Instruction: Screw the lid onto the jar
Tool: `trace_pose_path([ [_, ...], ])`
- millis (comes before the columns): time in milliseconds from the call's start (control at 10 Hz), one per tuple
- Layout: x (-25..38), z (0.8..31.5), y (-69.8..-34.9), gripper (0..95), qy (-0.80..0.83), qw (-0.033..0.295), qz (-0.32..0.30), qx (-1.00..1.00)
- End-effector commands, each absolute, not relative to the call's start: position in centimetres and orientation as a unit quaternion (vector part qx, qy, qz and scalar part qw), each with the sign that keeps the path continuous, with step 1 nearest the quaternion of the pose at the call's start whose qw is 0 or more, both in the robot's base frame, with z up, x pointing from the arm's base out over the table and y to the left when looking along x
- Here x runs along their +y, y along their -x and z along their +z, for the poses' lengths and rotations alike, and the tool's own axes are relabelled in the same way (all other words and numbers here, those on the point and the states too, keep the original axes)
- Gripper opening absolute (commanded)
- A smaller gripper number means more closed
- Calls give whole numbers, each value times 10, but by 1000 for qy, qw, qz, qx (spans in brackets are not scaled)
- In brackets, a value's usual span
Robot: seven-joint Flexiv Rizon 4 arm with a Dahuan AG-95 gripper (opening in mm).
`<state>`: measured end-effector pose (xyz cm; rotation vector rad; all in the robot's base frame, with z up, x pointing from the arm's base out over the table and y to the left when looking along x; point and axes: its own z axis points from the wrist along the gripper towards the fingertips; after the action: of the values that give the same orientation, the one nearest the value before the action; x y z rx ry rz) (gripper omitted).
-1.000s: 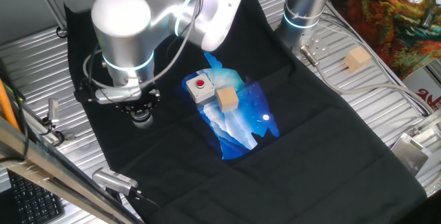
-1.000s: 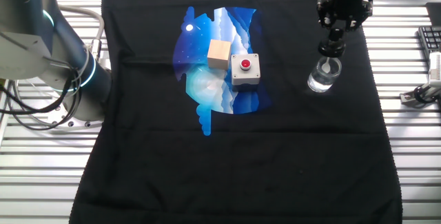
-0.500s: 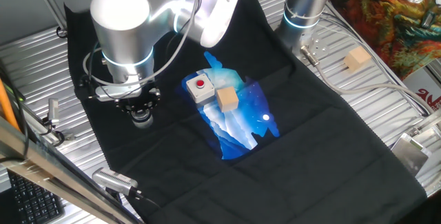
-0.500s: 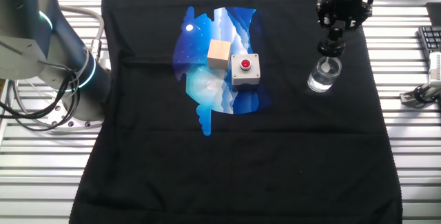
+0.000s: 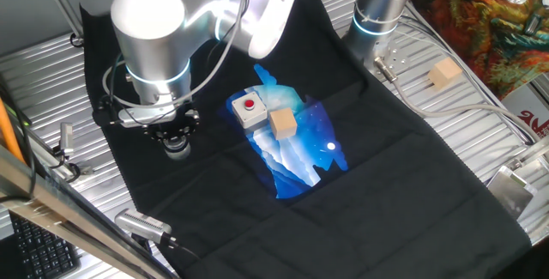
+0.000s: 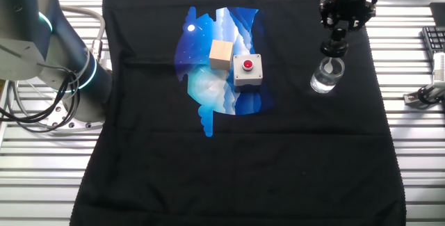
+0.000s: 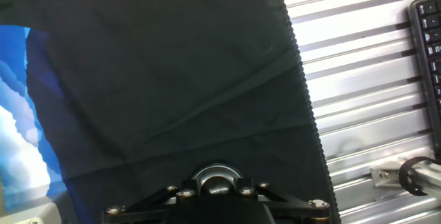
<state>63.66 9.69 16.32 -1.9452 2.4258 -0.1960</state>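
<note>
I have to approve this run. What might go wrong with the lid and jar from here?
The gripper holds the jar in the air; off-centre, the lid may cross-thread or tip the jar. Only the gripper braces the jar above the black cloth, so it may spin with the lid.

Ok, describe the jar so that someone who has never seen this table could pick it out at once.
Start at the black cloth with the blue and white print in its middle. The jar hangs in the air off the print, near the cloth's edge, held by the gripper. It is a short cylinder of clear glass, unlike the tan wooden cube and the grey box with a red button on the print.
</note>
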Motion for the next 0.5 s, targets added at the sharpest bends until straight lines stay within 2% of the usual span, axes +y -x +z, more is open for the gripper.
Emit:
trace_pose_path([
  [100, 97, 163, -637, 0, 622, 15, -62, 780],
  [500, 97, 163, -637, 0, 621, 16, -63, 781],
])
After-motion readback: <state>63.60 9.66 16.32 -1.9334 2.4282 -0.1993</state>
